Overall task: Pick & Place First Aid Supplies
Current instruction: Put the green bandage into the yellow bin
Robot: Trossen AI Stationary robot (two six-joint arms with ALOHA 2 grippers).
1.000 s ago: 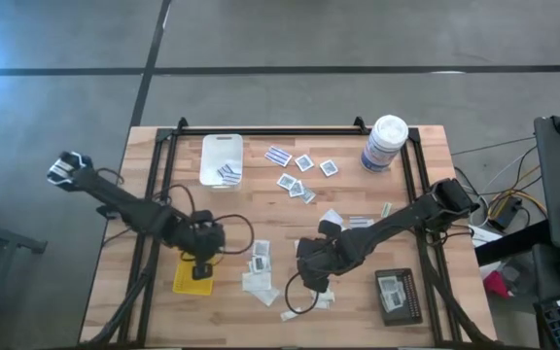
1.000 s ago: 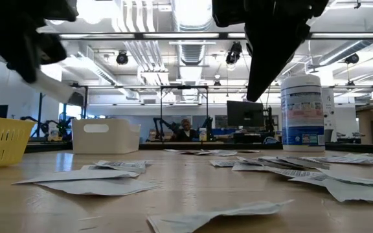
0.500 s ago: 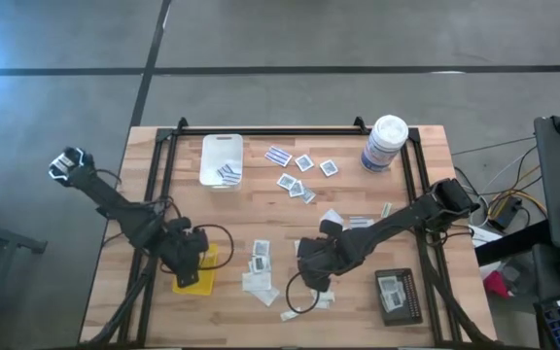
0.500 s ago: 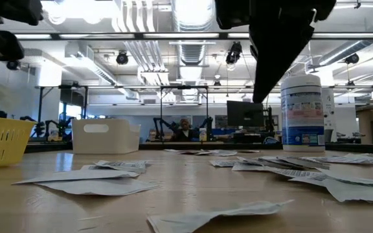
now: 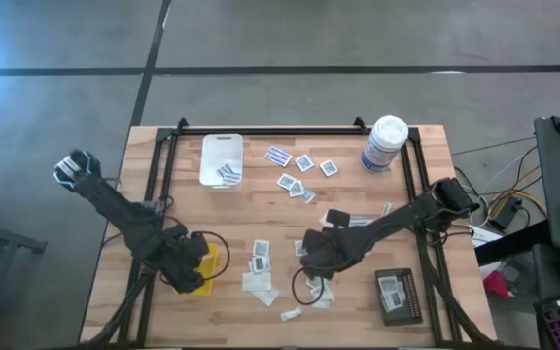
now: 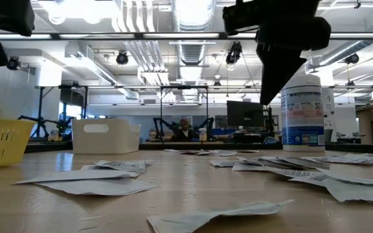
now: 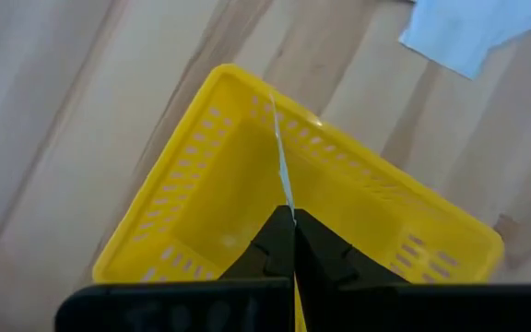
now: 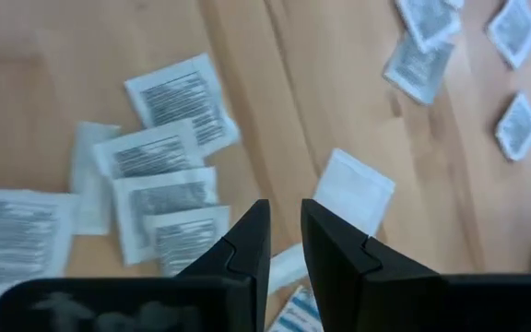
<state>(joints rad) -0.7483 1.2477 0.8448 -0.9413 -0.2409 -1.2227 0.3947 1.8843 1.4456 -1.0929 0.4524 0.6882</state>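
A wooden table point(image 5: 290, 219) is seen from above on a grey concrete floor, with a dark frame along its edges. The first aid packets point(image 5: 299, 185) are scattered across its middle: small squares in the upper centre of the frame, larger white ones point(image 5: 259, 267) lower down. A white tray point(image 5: 221, 152) at the upper left holds a few packets, and a black tray point(image 5: 398, 297) at the lower right holds others. A white canister point(image 5: 385, 144) stands at the upper right. At the lower left, the left gripper point(image 7: 292, 242) is held over the yellow tray point(image 7: 201, 184), its fingers pressed together on a thin pale strip point(image 7: 280, 157) seen edge-on. Just right of centre, the right gripper point(image 8: 285, 231) is held above the loose packets, its fingers slightly parted with nothing between them.
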